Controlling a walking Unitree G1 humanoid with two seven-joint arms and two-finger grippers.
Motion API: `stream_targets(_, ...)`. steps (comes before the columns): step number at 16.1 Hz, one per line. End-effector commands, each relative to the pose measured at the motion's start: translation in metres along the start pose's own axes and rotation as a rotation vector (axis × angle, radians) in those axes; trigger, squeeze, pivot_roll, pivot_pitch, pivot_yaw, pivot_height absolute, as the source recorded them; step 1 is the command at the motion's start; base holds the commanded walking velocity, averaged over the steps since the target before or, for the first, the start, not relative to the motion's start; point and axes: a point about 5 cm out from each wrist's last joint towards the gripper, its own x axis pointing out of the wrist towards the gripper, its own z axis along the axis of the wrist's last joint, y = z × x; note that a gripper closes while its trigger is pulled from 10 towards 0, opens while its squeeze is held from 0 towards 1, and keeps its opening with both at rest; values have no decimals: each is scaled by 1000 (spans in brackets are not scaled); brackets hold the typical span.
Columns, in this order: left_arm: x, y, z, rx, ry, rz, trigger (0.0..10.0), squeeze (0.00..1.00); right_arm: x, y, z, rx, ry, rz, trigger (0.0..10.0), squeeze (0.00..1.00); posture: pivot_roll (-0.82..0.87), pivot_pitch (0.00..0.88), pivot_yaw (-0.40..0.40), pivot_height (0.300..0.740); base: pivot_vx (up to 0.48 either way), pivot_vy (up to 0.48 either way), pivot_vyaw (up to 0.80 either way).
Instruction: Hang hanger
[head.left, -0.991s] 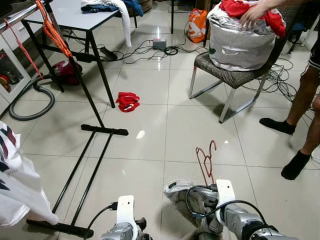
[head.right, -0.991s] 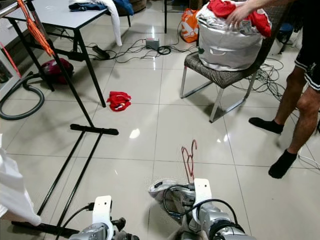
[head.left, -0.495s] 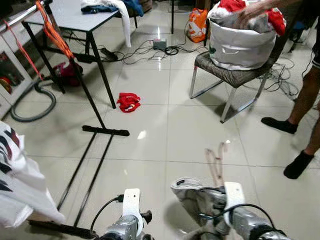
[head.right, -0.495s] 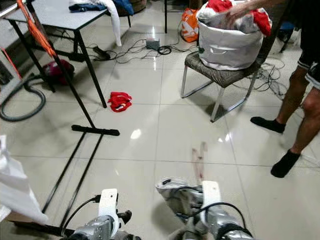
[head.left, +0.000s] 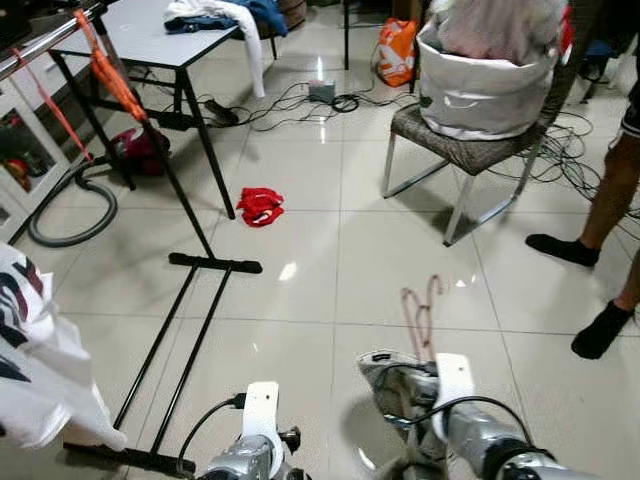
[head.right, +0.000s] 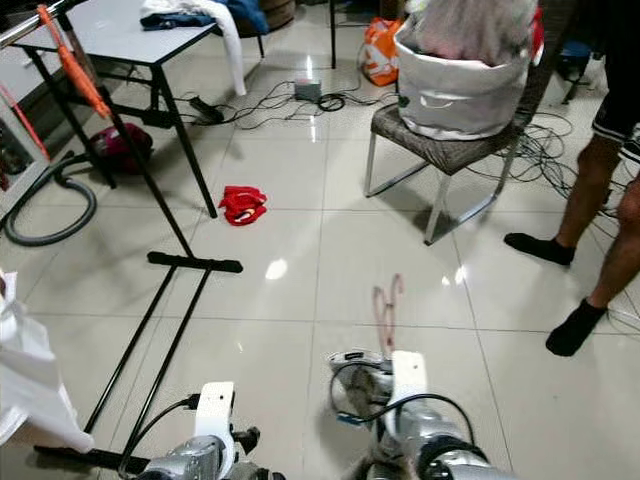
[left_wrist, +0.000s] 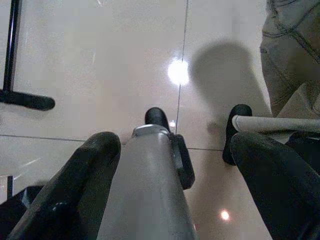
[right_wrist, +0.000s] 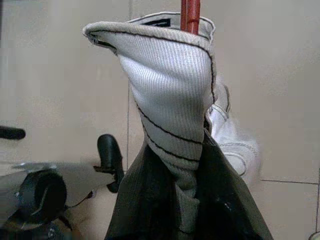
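A red hanger (head.left: 421, 308) carries a grey-white garment (head.left: 396, 380) with dark stitching. My right gripper (right_wrist: 181, 155) is shut on it low in front of me; the hanger's hook sticks forward over the floor tiles. The garment's waistband (right_wrist: 165, 45) wraps the red stem (right_wrist: 190, 12) and covers the fingers. My left gripper (left_wrist: 175, 145) hangs open near the floor, holding nothing. The black clothes rack (head.left: 214, 263) stands to my left. Its rail (head.left: 45, 38) at the upper left bears orange hangers (head.left: 112, 75), and a white shirt (head.left: 35, 370) hangs at its near end.
A person's legs (head.left: 610, 190) in black socks stand at the right. A laundry basket (head.left: 485, 80) full of clothes sits on a chair (head.left: 455, 150). A red cloth (head.left: 260, 206), cables (head.left: 300, 100), a vacuum hose (head.left: 70, 215) and a table (head.left: 150, 35) lie ahead.
The person's hand that lay on the clothes in the basket is gone from there. The view has shifted slightly. My right gripper still holds the hanger with the garment.
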Motion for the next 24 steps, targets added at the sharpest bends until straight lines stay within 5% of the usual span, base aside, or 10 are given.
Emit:
stream_targets(1,0,5,-4,13,8,8,10000,0,1,9,14,-18,-42,13,10000,0,-78,0,84,740,0,0,0)
stream_targets(6,-2,27,-6,-32,2,58,10000,0,2,31,17,-52,-53,50,10000,0,-49,0,65,740,0,0,0)
stream_targets(9,-2,34,-7,-38,-4,76,10000,0,2,31,18,-91,-47,59,10000,0,-16,0,46,740,0,0,0)
stream_targets(13,-2,25,-11,-48,-3,50,10000,0,1,13,20,-76,-47,8,10000,0,-5,0,49,740,0,0,0)
stream_targets(15,-1,17,-10,9,6,32,10000,0,0,12,25,-73,-56,5,10000,0,8,0,41,740,0,0,0)
stream_targets(24,0,-6,3,32,0,-5,10000,0,-1,8,33,-61,-81,-3,10000,0,-35,0,68,740,0,0,0)
